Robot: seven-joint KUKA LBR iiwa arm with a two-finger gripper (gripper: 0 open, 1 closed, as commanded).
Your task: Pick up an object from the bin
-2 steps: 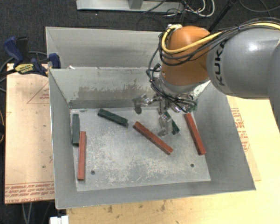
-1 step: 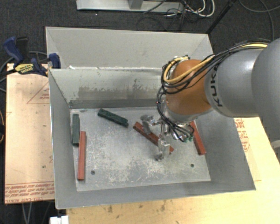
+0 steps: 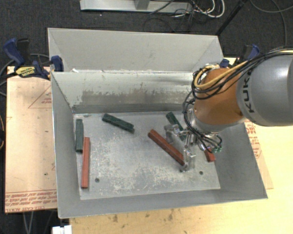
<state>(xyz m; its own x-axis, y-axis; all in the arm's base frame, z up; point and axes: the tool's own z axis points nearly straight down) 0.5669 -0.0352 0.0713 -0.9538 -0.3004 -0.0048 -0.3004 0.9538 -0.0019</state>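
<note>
Closest to the lens, my grey arm link point(image 3: 270, 89) is crossing the right side of the frame. My orange wrist cover point(image 3: 217, 104) and its looped cables point(image 3: 205, 77) are hanging over the right part of the grey bin point(image 3: 136, 179).

Below the cover, my gripper point(image 3: 186, 164) is pointing down at the bin floor, right of centre and a little towards the lower edge. I cannot tell whether my hand is released or clenched, because my own wrist is crowding that spot.

I am hovering at the lower right end of a red-brown bar point(image 3: 163, 145). It is long, narrow and flat-sided, and it is lying flat on the floor. It is running on a diagonal from upper left to lower right, just right of the bin's centre. I cannot tell whether I am touching it or only sitting just beside it.

A small red piece point(image 3: 210, 155) is lying just to the right of my gripper. A short green piece point(image 3: 172, 118) is peeking out beside the wrist cover, above the bar.

Well apart from me, a dark green bar point(image 3: 118, 122) is lying tilted in the upper middle of the floor. At the left wall, an upright green bar point(image 3: 78, 134) and a long red-brown strip point(image 3: 85, 162) are lying side by side.
</note>
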